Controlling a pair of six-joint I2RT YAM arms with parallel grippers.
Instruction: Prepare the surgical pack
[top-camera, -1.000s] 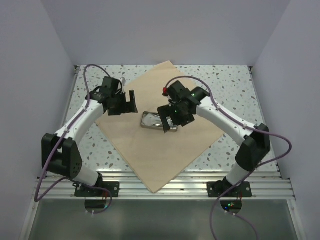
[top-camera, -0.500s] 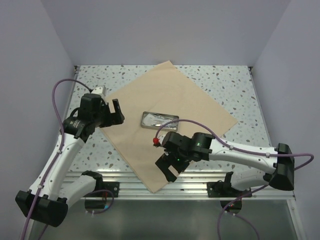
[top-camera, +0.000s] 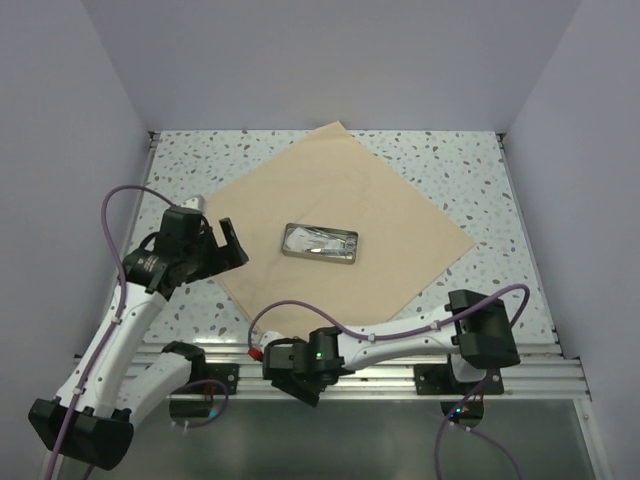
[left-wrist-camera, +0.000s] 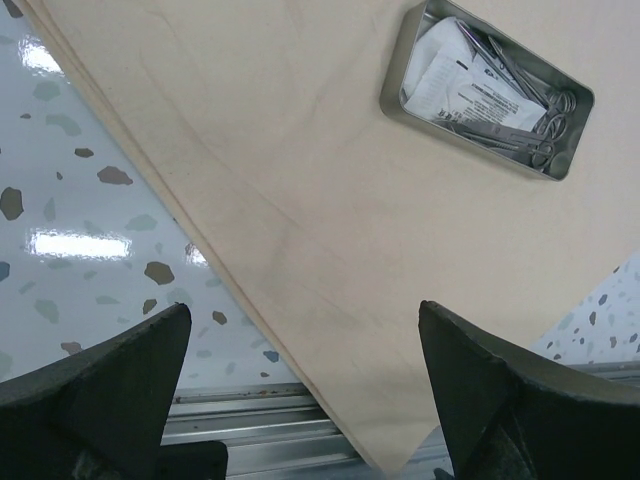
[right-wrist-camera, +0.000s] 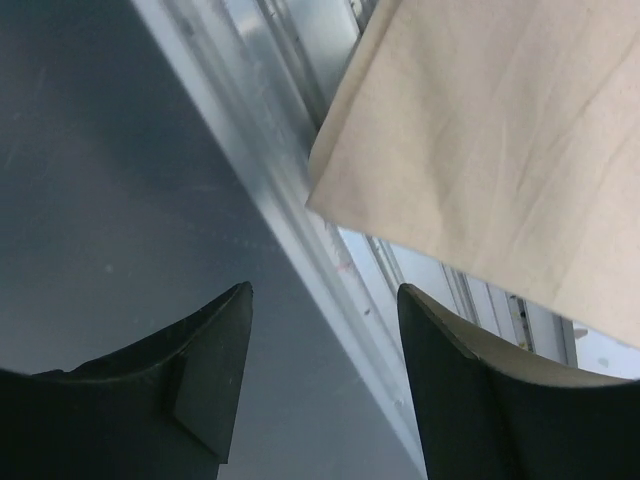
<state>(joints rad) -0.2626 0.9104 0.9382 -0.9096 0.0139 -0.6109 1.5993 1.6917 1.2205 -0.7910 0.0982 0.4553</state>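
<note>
The surgical pack's beige cloth (top-camera: 340, 190) lies flat as a diamond on the table. At its middle stands a small steel tray (top-camera: 320, 242) holding silver instruments and white gauze packets, seen also as the tray (left-wrist-camera: 487, 95) in the left wrist view. My left gripper (top-camera: 236, 243) hovers open over the cloth's left edge (left-wrist-camera: 330, 250), nothing between its fingers (left-wrist-camera: 120, 380). My right gripper (top-camera: 303, 388) hangs low at the cloth's near corner (right-wrist-camera: 320, 195), over the rail. Its jaws stand apart and empty, the corner just ahead of its fingertips (right-wrist-camera: 235, 310).
The speckled table (top-camera: 440, 170) ends in aluminium rails (top-camera: 390, 372) at the near side, with a grey panel (top-camera: 330, 440) below them. Plain walls close in the left, right and far sides. Purple cables loop off both arms.
The right arm swung from the tray down to the cloth's near corner, and its jaws narrowed. The left gripper drew back from left of the tray to the cloth's left edge.
</note>
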